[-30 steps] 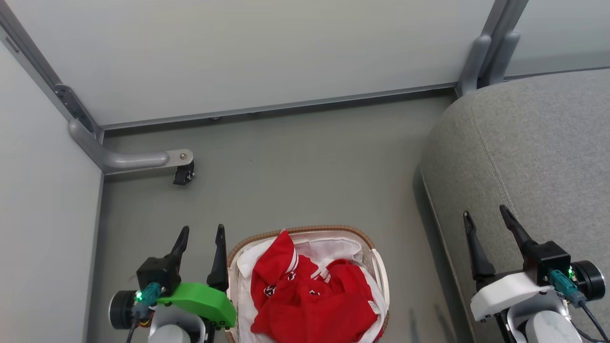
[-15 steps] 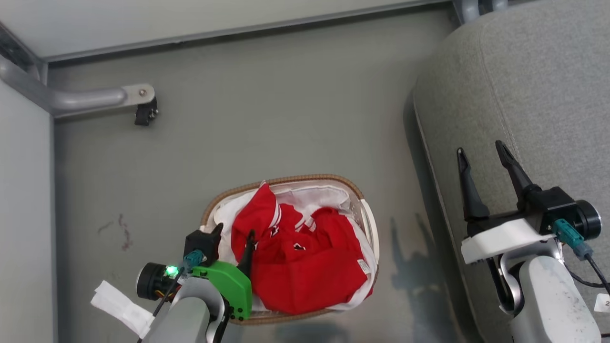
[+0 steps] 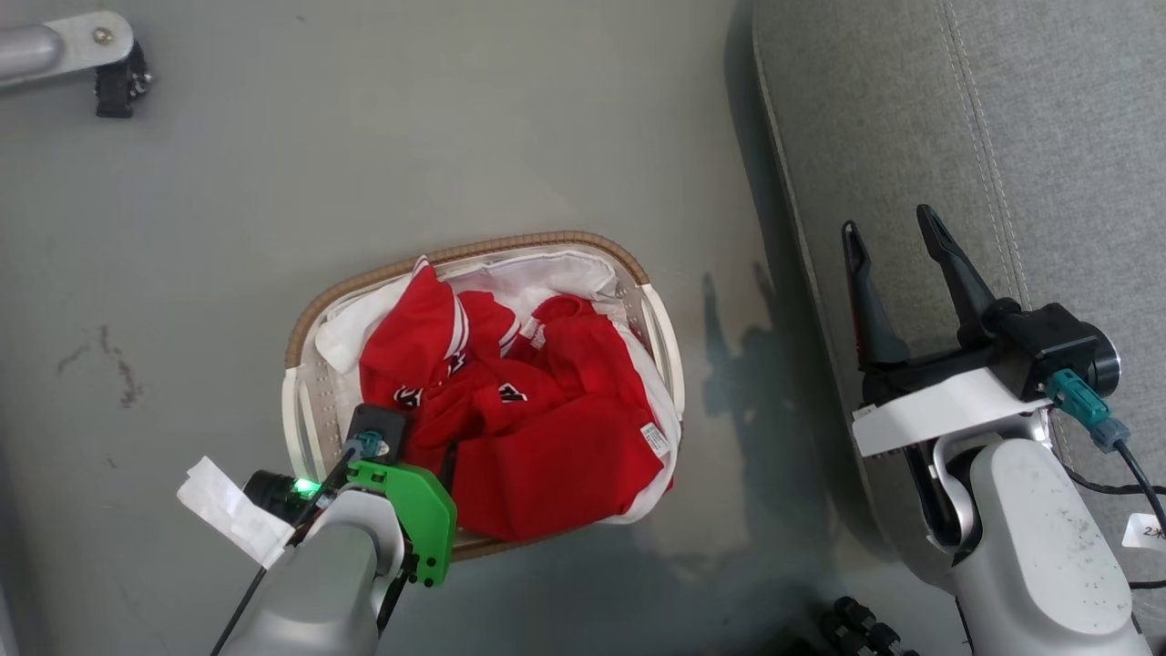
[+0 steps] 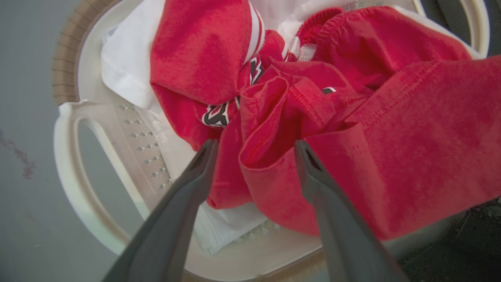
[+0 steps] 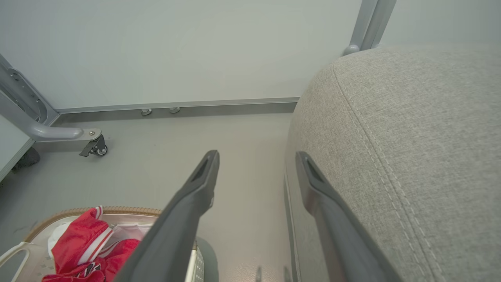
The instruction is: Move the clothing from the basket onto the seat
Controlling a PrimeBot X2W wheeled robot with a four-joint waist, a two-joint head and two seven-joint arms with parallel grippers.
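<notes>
**A:** Where is the clothing [image 3: 537,428] now?

**B:** In the basket [image 3: 474,248]. Both red pieces are crumpled in one heap on the white liner [image 3: 565,273], lying much as they did a second ago.

**A:** And the left gripper [image 4: 255,144]?

**B:** That is what has changed. A second ago it hung beside the basket's left end, over the floor [image 3: 364,164]. Now it is down inside the basket with its fingers spread wide. A raised fold of red fabric stands between them. The tips are at the cloth, but nothing is pinched.

**A:** And the right gripper [image 3: 887,220]?

**B:** It hangs above the near edge of the seat [image 3: 1048,137], fingers apart and holding nothing, as before. The seat lies to the basket's right, with a strip of floor between them.

**A:** The whole head view looks shifted.

**B:** The camera has tipped downward. The wall has left the top of the picture, and the basket now sits mid-picture rather than at the bottom. The caster [image 3: 114,77] has slid up into the top left corner. The basket keeps its place beside the seat.
</notes>
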